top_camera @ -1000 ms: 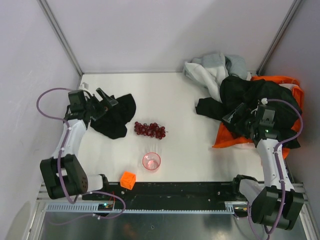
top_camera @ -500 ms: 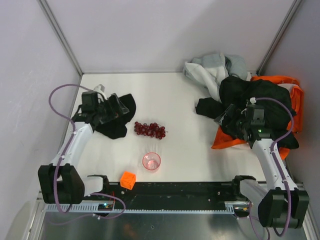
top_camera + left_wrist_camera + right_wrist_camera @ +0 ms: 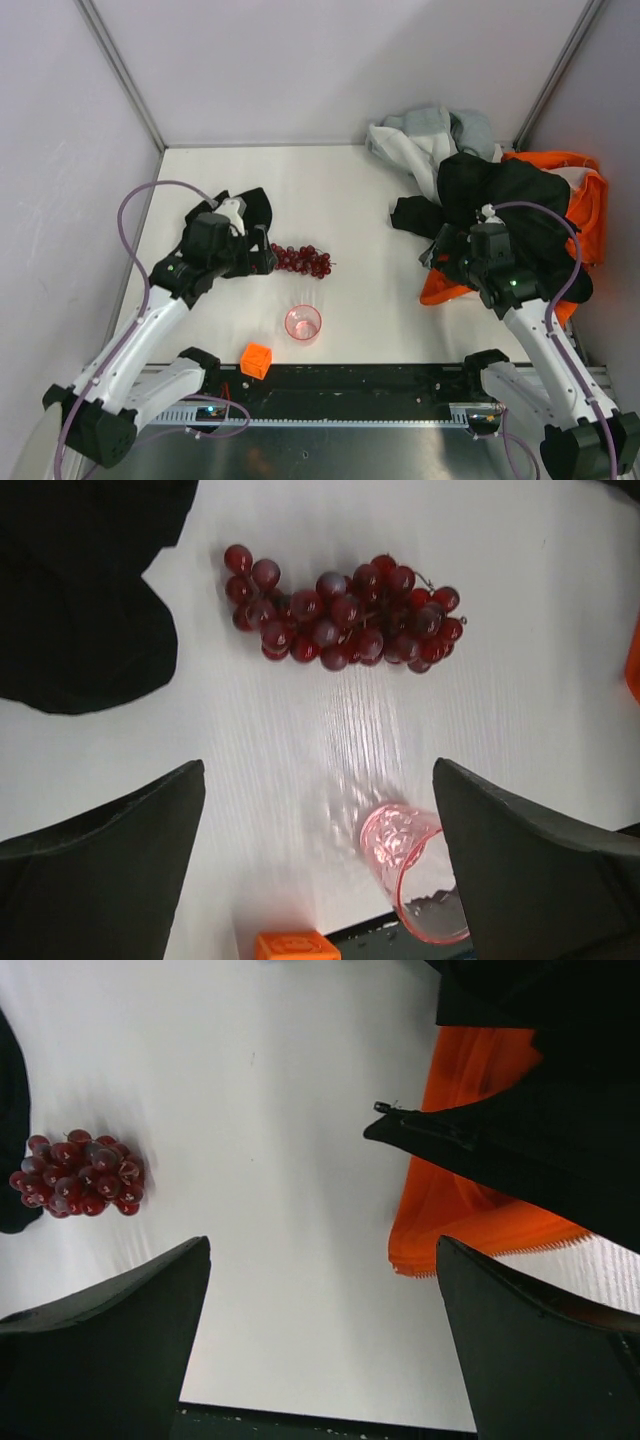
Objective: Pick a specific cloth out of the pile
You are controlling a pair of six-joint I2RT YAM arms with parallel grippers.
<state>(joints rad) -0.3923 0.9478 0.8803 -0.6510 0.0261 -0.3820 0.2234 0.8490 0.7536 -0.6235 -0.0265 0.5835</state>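
Left gripper (image 3: 318, 772) jaws wide apart over white table (image 3: 540, 680). Black cloth (image 3: 80, 610) upper left, red grapes (image 3: 340, 615) just beside it. Pink cup (image 3: 415, 880) and orange cube (image 3: 290, 947) at bottom edge.

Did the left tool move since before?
Yes. In the top view, the left tool slid right and nearer, from the cloth's left edge toward the grapes.

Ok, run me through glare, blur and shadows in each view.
Top external: even, soft light, faint shadows, everything sharp. Left wrist: streaky sheen on the table between grapes and cup; its fingers are featureless dark shapes. Right wrist: fingers equally dark, orange garment crisp.
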